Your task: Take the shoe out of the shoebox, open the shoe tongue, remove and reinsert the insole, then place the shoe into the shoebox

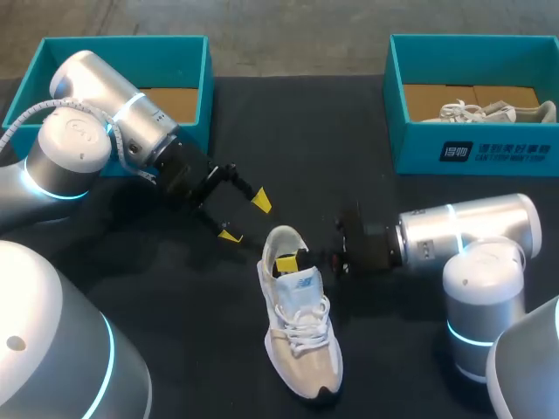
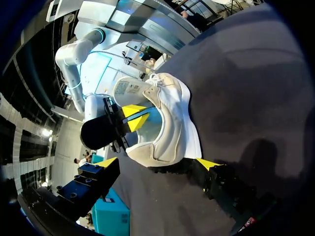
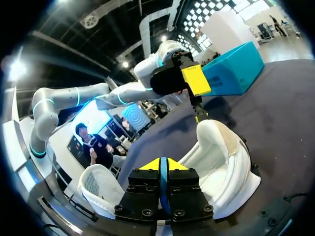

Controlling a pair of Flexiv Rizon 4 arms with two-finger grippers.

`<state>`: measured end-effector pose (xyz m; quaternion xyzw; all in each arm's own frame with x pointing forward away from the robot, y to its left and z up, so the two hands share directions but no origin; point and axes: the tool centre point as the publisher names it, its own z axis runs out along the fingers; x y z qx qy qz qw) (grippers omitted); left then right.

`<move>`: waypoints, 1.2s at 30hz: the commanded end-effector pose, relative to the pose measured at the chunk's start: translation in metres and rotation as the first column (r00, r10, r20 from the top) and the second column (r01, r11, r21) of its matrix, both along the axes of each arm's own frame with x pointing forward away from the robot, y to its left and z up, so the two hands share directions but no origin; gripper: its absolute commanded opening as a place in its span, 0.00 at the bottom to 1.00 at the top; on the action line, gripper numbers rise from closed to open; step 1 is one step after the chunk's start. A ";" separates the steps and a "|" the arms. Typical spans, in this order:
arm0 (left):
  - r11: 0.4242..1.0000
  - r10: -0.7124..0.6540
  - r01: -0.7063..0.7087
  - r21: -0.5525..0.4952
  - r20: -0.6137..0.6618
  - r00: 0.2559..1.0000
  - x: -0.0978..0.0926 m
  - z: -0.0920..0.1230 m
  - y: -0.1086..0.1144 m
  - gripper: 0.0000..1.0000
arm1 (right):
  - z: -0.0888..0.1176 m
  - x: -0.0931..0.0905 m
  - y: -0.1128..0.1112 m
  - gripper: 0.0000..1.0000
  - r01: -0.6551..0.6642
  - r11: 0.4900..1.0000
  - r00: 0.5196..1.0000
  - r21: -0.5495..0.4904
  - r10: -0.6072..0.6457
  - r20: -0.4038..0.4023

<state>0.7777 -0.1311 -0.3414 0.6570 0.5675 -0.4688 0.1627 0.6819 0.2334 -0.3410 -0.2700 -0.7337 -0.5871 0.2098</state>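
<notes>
Even overhead light; soft shadows on dark table

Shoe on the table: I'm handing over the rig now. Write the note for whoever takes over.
Left gripper: open, near the heel of the shoe, not touching.
Right gripper: in the shoe's opening, shut on a thin blue edge, apparently the insole.
Done: shoe out, standing on the table, tongue apparently pulled forward.
Left: pull the insole out, reinsert it, put the shoe into a shoebox.

insole mostly hidden inside shoe
</notes>
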 end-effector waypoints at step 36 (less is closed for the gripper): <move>1.000 0.000 0.000 -0.001 0.001 1.000 0.000 0.000 0.000 1.00 | 0.040 0.012 -0.004 0.48 0.013 1.000 0.990 -0.020 -0.010 0.137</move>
